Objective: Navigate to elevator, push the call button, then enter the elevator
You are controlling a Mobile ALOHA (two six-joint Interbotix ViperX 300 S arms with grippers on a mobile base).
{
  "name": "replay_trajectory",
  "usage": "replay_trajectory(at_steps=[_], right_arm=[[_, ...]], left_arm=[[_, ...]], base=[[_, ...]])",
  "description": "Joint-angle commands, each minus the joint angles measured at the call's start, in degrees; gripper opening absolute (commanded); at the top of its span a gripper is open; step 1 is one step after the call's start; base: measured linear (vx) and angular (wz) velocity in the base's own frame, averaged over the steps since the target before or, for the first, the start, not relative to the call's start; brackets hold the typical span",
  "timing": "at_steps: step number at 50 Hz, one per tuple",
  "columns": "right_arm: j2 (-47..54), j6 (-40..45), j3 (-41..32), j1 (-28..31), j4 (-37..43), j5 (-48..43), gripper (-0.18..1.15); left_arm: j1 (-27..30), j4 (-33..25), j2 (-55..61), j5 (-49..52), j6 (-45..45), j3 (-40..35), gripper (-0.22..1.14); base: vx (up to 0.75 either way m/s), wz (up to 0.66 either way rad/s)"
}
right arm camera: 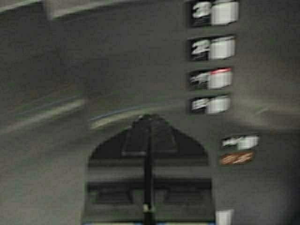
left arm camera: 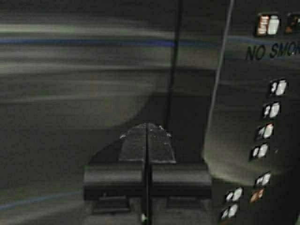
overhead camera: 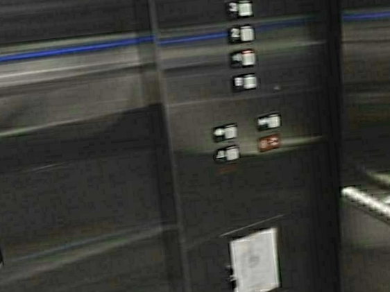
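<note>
**Q:** Looking at your high view, you're already inside the elevator, right? So what's left for you to do?

**A:** Pretty much, going by what shows. You've got steel cabin wall filling the view and the dark cabin panel dead ahead, with its column of floor buttons. If the base is on its last bit of travel, ease it in slow and square and stop well short of the panel, and watch the handrail on your right side so nothing clips it.

**Q:** And your tools?

**A:** Both tucked in. Your left tool has its fingers pressed together on nothing, pointing at the wall beside the panel. Your right tool is likewise closed and empty, aimed toward the floor buttons. Keep them like that; I don't think you need either one now.

**Q:** Where's the call button?

**A:** Not in any view. It sits out by the landing, so it's behind you if anywhere. Same for the doors: you can't tell whether they're open or shut. The lit button by the third row down looks reddish, but the markings are too smeared to read — so is the white notice low on the panel.
</note>
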Motion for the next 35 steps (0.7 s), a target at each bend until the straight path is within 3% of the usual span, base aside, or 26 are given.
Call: replay_trajectory(at_steps=[1, 35], right_arm=[[-3.8, -0.1, -2.1, 1.4, 0.3, 3.4, 0.06], [-5.7, -1.5, 1.3, 1.4, -0.6, 4.4, 0.06]], left_arm=[[-0.1, -0.1, 1.3, -0.1, 0.3, -0.6, 0.03], [-0.1, 0.0, 3.6, -0.1, 1.9, -0.5, 0.03]], base=[[-0.09, 0.2], [-0.14, 0.17]])
